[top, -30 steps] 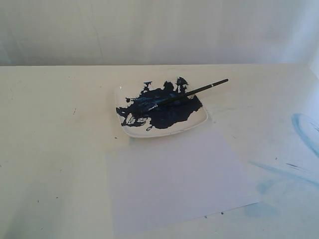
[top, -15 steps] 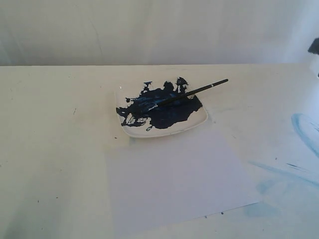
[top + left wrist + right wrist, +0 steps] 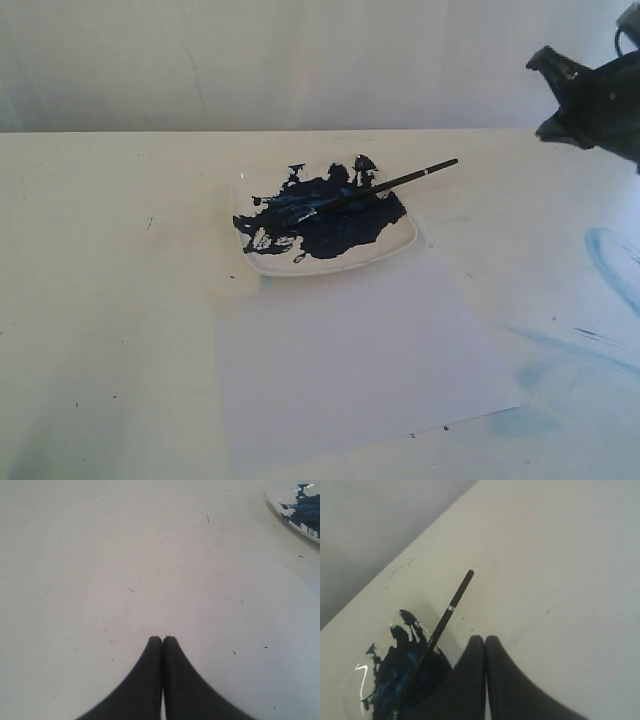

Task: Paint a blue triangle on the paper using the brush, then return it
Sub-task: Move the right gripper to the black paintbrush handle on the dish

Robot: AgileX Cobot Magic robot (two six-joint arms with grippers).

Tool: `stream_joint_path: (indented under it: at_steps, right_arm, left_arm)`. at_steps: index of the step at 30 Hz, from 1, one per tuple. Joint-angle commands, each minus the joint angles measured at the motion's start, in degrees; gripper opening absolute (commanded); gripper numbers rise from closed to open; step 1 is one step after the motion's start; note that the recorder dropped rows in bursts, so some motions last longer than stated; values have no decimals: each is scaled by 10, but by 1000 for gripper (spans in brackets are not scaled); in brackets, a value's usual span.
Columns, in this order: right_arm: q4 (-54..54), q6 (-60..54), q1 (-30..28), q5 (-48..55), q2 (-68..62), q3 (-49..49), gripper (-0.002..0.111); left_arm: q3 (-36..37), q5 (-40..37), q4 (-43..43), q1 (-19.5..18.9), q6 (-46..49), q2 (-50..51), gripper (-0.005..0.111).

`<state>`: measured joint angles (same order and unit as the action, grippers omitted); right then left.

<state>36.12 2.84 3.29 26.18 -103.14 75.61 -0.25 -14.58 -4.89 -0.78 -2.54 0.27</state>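
The bench [image 3: 120,300] carries the blank paper [image 3: 350,370], touching the dish [image 3: 260,262]. The brush [image 3: 385,185] rests bristles in the paint, its handle slanting out toward the right pincer [image 3: 484,640], which is nearer, closed and empty. The left pincer [image 3: 162,640] is likewise closed.

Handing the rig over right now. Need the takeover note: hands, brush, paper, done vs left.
Left hand: shut, empty, over bare table beside the dish.
Right hand: shut, empty, in the air, not touching the brush.
The brush lies across the dish, bristles in the blue paint, handle end jutting past the rim.
Paper: blank, in front of the dish.
Done: nothing. Left: pick up the brush, paint the triangle, return the brush.
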Motion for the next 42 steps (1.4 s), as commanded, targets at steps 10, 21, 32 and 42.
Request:
stream_joint_path:
  at_steps: [10, 21, 32, 42]
  right_arm:
    - [543, -311, 13, 131, -257, 127, 0]
    - [542, -277, 71, 46, -284, 142, 42]
    - [542, -260, 83, -15, -284, 142, 45]
    - [544, -234, 98, 13, -323, 172, 45]
  left_arm:
    - [2, 0, -2, 2, -1, -3, 0]
    - [2, 0, -2, 2, -1, -3, 0]
    - [2, 0, -2, 2, -1, -3, 0]
    - [2, 0, -2, 2, -1, -3, 0]
